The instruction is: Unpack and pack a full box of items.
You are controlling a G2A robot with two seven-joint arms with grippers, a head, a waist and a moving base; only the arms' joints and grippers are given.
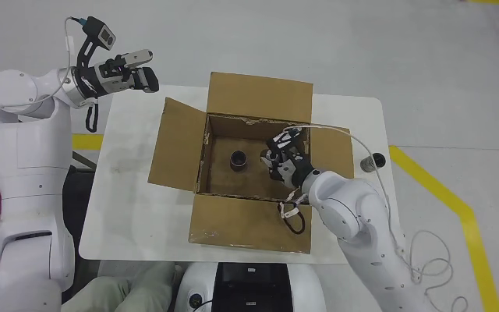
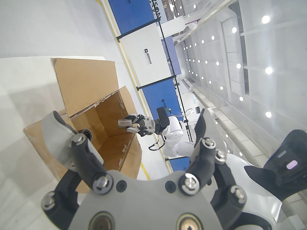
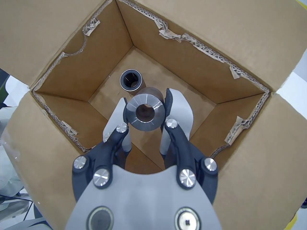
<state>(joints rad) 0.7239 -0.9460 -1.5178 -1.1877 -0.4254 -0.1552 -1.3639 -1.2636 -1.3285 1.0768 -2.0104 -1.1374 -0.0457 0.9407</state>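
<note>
Right end effector (image 3: 145, 102) clamps steel sleeve (image 3: 144, 126), apparently above the box (image 3: 182, 68) floor.

Top cam: on robot above arms, looks straight down; takes in whole table (image 1: 129, 210) w/ box (image 1: 261, 93) mid-frame, from fairly far. Left wrist cam: beside table's far-left corner, faces sideways across box twd hall (image 2: 215, 37) behind; box near, right gripper (image 2: 129, 123) w/ cylinder (image 2: 122, 123) farther off. Right wrist cam: over box, faces down into it, close. All 3 share box & right gripper.
</note>
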